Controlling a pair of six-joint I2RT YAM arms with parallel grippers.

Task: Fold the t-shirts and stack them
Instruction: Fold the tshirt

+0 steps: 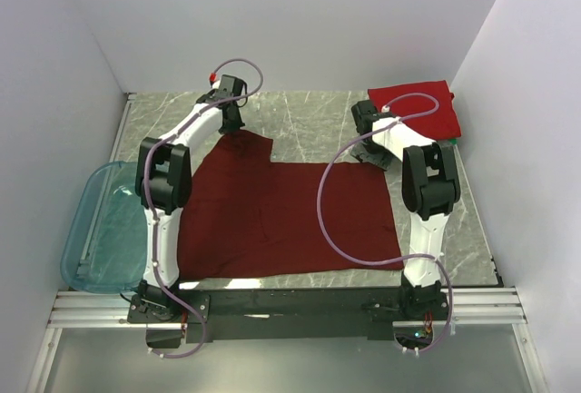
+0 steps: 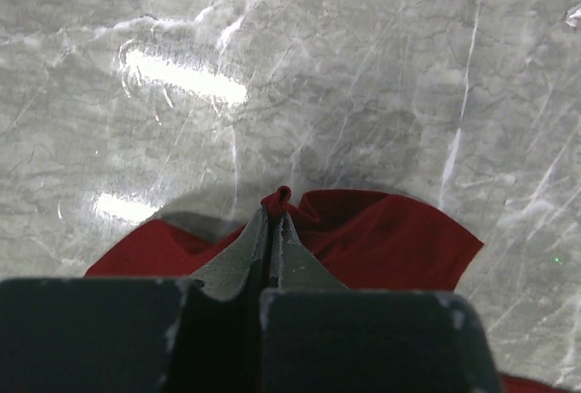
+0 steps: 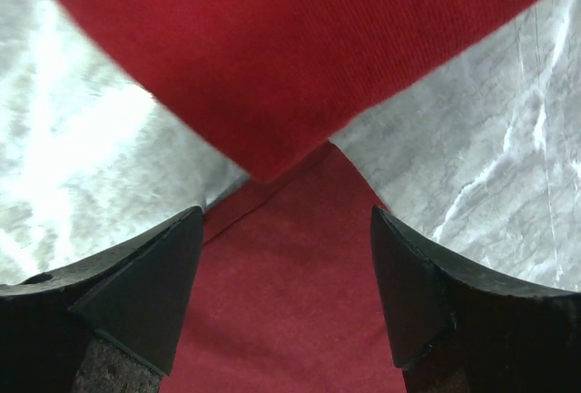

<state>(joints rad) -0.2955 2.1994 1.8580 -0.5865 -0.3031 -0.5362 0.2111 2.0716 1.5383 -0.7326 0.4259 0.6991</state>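
Observation:
A dark maroon t-shirt (image 1: 281, 216) lies spread flat across the middle of the marble table. My left gripper (image 1: 232, 128) is at its far left sleeve. In the left wrist view that gripper (image 2: 273, 216) is shut on a small pinch of the maroon cloth (image 2: 381, 243). My right gripper (image 1: 368, 152) is at the shirt's far right corner. Its jaws (image 3: 286, 221) stand open on either side of the maroon cloth (image 3: 290, 302), which lies flat between them. A folded bright red t-shirt (image 1: 418, 107) lies at the back right, and its corner (image 3: 290, 48) fills the top of the right wrist view.
A translucent teal plastic bin (image 1: 100, 225) hangs over the table's left edge. White walls close in the left, back and right sides. Bare marble (image 1: 309, 116) shows between the two grippers at the back.

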